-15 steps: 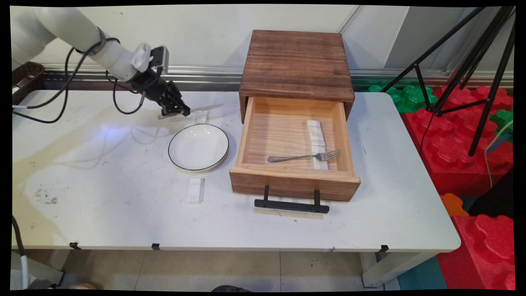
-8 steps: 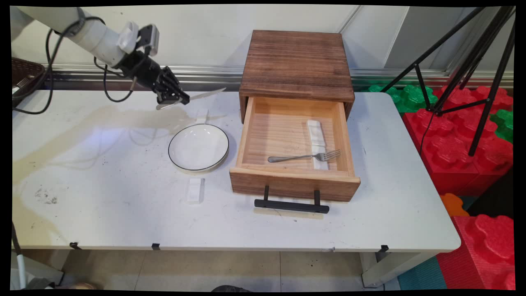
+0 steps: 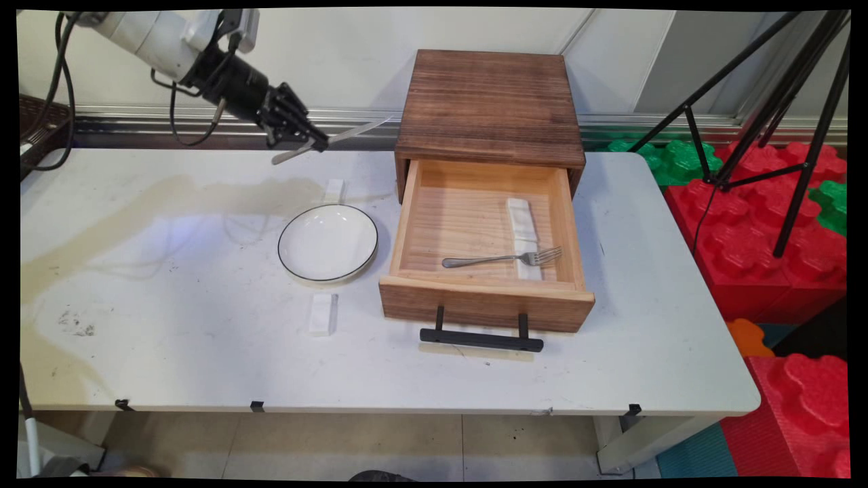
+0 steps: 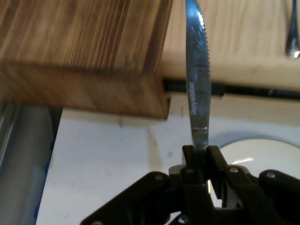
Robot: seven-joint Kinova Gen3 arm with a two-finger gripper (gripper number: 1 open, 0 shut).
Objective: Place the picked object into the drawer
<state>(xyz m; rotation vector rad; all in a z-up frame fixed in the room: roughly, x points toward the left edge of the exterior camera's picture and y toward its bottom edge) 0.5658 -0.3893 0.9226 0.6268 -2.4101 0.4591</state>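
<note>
— How's the light?
— Bright and even on the main view; soft shadows lie on the table [image 3: 169, 325] left of the plate [image 3: 327, 242].
— And the hand view?
— Soft throughout: the knife [image 4: 197, 79] blade reads fairly clear, the wooden box [image 4: 84, 56] behind is blurred.

The gripper [image 3: 317, 144] is closed on a metal table knife [image 3: 352, 131], pinching it between handle and blade and holding it in the air above the table's far side, left of the wooden drawer box [image 3: 489, 108]. The handle end sticks out lower left and the blade points up and right toward the box's left edge. In the hand view the blade [image 4: 197, 79] shows its flat face with its serrations to the right; faint lettering on it seems stamped but cannot be read.
</note>
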